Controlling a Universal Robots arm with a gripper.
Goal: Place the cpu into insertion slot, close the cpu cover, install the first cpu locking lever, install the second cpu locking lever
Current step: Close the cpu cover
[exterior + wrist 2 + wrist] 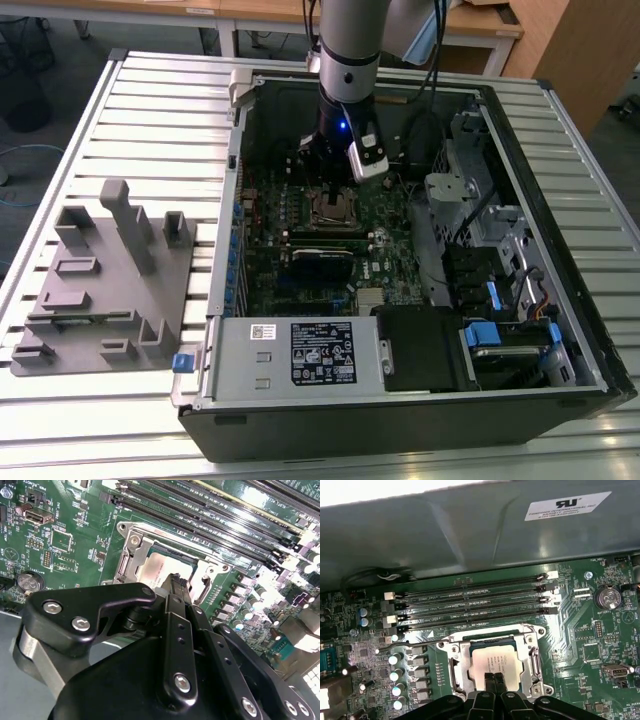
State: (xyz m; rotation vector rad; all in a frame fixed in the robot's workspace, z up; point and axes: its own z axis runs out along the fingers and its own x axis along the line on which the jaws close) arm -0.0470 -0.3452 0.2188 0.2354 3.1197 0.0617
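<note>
Directly below the gripper (pixel 495 678), the cpu (pixel 496 658) is seated in the insertion slot (pixel 486 640), with the cpu cover (pixel 533 661) laid flat around it. The fingertips (pixel 178 583) are pressed together on nothing, at the chip's edge. The arm (pixel 350 55) is held upright over the circuit board (pixel 392 222).

Exterior view from high above the open computer case (pixel 400 428); both wrist views close over the same cpu (pixel 159 568) (pixel 496 660).
</note>
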